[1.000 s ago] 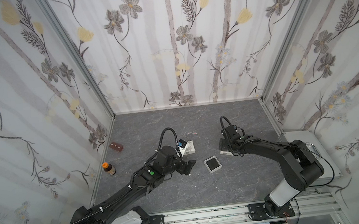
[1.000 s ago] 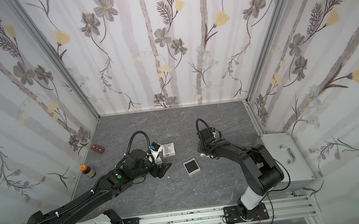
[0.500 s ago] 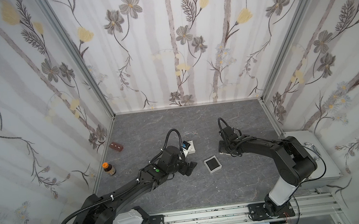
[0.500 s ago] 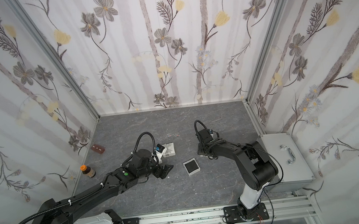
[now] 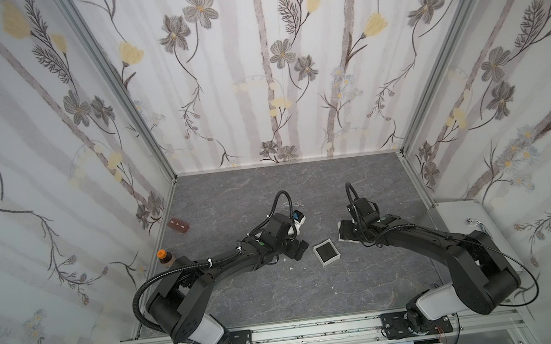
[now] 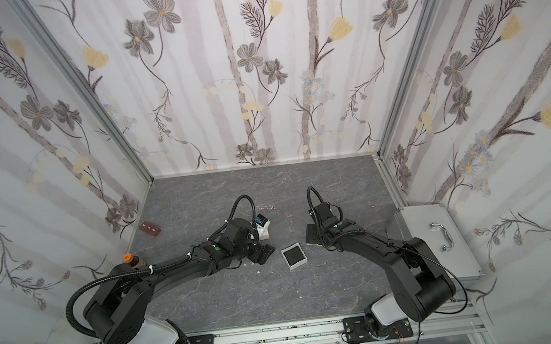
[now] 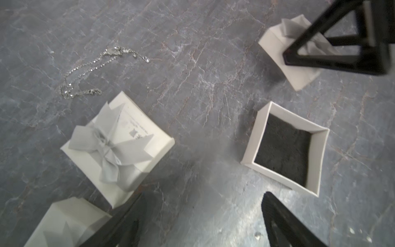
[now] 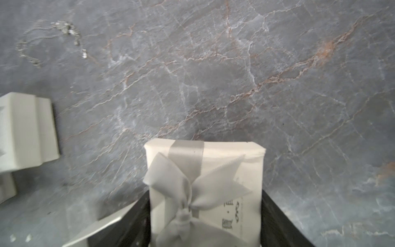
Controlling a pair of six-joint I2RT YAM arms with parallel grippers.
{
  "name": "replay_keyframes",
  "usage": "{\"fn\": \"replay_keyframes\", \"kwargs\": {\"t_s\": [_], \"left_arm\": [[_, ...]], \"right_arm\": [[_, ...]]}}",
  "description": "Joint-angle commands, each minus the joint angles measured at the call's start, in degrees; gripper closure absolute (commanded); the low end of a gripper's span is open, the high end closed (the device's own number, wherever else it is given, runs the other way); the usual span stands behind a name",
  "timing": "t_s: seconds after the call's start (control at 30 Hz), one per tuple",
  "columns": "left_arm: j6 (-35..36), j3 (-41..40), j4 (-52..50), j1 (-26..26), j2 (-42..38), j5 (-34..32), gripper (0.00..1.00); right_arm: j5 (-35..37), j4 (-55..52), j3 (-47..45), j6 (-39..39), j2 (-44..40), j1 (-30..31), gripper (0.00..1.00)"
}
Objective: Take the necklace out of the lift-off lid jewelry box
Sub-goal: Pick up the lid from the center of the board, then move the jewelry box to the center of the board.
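Over the last second the right gripper (image 8: 205,192) had drawn back a little toward the near edge and its jaws had narrowed. In the right wrist view they stood against both sides of a ribboned lid (image 8: 224,166), so pinching it, as far as I could judge. Its wall showed no step, hence lid rather than whole box, though not certain. The left gripper (image 7: 204,193) had moved right, toward the open box base: low over the table, jaws spread wide, nothing between them. The open box base (image 7: 258,136) had not moved; black lining bare, no chain inside. The necklace (image 7: 111,51) lay loose on the table, well apart from the base and near a closed bowed box (image 7: 117,149); a second white box (image 7: 64,220) sat close by one left finger. Reading: the necklace was already out, so the main step looked done, and what remained was probably only disposing of the lid and pulling clear. Surface: grey marbled tabletop (image 5: 269,187), pale and rusty veins, a few white specks near the base. Room: three walls of floral paper (image 5: 266,75) in aluminium framing. Strays along the left edge: an orange-capped bottle (image 5: 164,258) and a small brown block (image 5: 178,225). A grey metal case (image 6: 424,254) with a handle sat past the right edge.
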Motion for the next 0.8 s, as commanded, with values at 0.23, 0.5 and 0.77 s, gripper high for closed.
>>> {"fn": "replay_keyframes", "kwargs": {"t_s": [0.23, 0.5, 0.77], "left_arm": [[2.9, 9.5, -6.5, -0.8, 10.9, -1.0, 0.21], [4.7, 8.8, -8.4, -4.0, 11.0, -1.7, 0.21], [2.4, 6.9, -8.5, -7.9, 8.3, -1.5, 0.21]], "right_arm": [[-7.9, -0.9, -8.7, -0.5, -12.1, 1.1, 0.31], [-8.4, -1.1, -11.3, 0.5, -14.7, 1.1, 0.31], [-9.6, 0.0, -14.2, 2.0, -16.4, 1.3, 0.31]]}}
